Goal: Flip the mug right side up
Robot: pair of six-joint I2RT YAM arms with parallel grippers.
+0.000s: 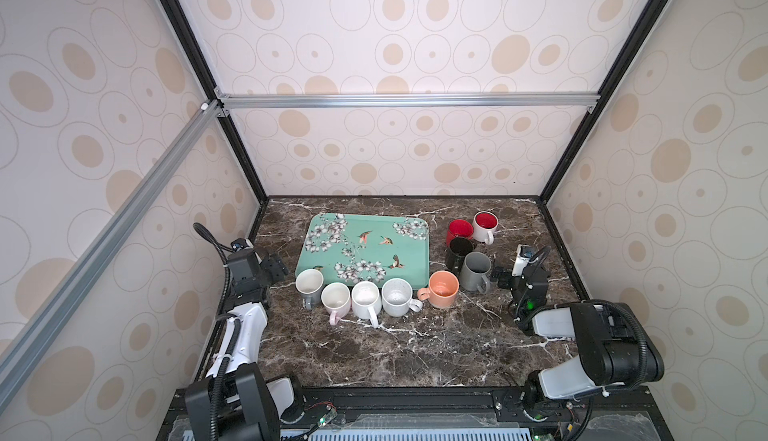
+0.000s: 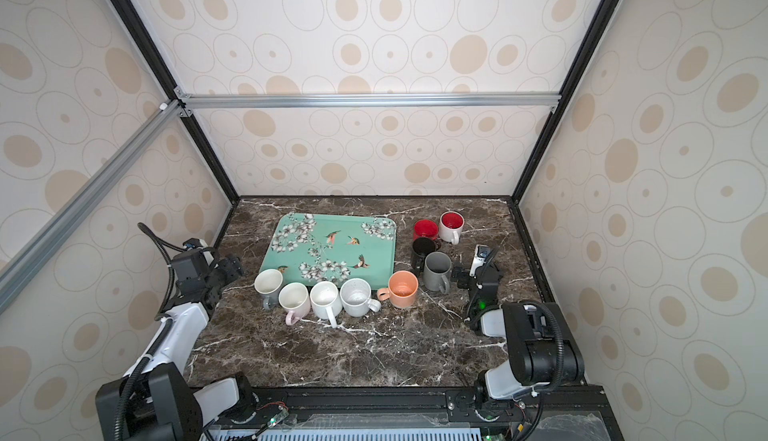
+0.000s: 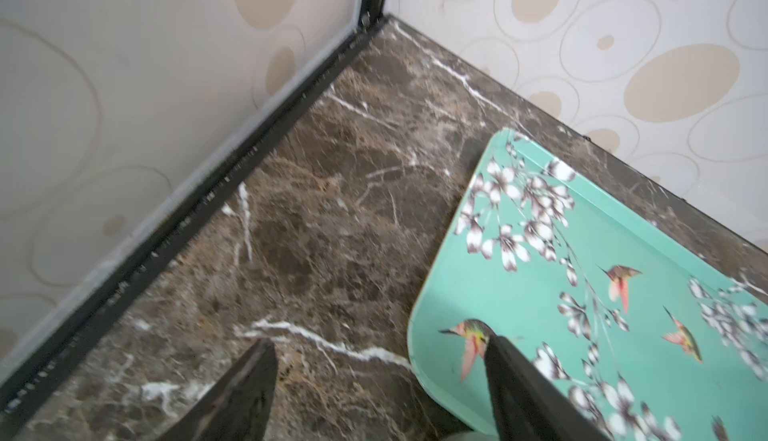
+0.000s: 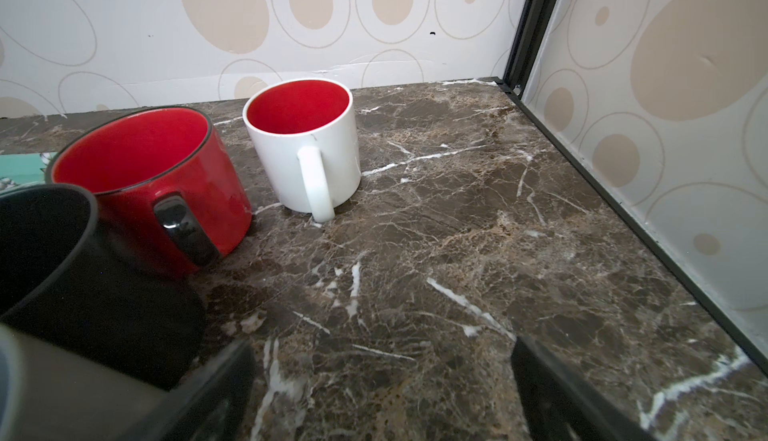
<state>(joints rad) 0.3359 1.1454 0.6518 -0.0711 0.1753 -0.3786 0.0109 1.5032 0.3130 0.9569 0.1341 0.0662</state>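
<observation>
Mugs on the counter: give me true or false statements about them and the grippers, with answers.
The orange mug lies on its side. False: it stands upright.
The white mug with a red inside stands upright. True.
The right gripper holds the grey mug. False: it is open, empty, beside that mug.
The left gripper is open and empty. True.
The black mug sits on the tray. False: it stands on the counter, right of the tray.

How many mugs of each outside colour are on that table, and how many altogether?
White mugs: 3
Grey mugs: 2
Pink mug: 1
Peach mug: 1
Black mug: 1
Red mug: 1
Total: 9 mugs
</observation>
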